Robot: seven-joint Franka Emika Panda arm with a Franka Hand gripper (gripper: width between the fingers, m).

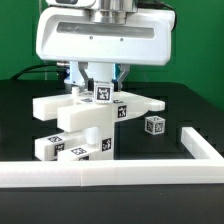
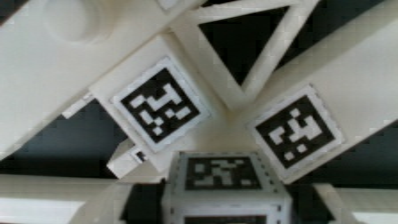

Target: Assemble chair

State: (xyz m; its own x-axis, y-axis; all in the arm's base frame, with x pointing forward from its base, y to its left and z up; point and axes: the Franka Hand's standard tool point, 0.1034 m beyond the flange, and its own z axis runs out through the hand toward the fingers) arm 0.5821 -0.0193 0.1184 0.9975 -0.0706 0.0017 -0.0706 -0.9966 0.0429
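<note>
Two fingers (image 1: 90,76) closed on the tagged block (image 1: 102,92) at the top of the partly built chair (image 1: 82,128). Chair resting on the table (image 1: 25,95), just behind the border frame (image 1: 110,172), with a loose cube (image 1: 155,125) near it on the exterior view's right. Likely hazards: twisting the block out of its seat through any sideways pull, or tipping the stacked legs by lifting before release. Avoid sweeping the flat panel into the cube.
</note>
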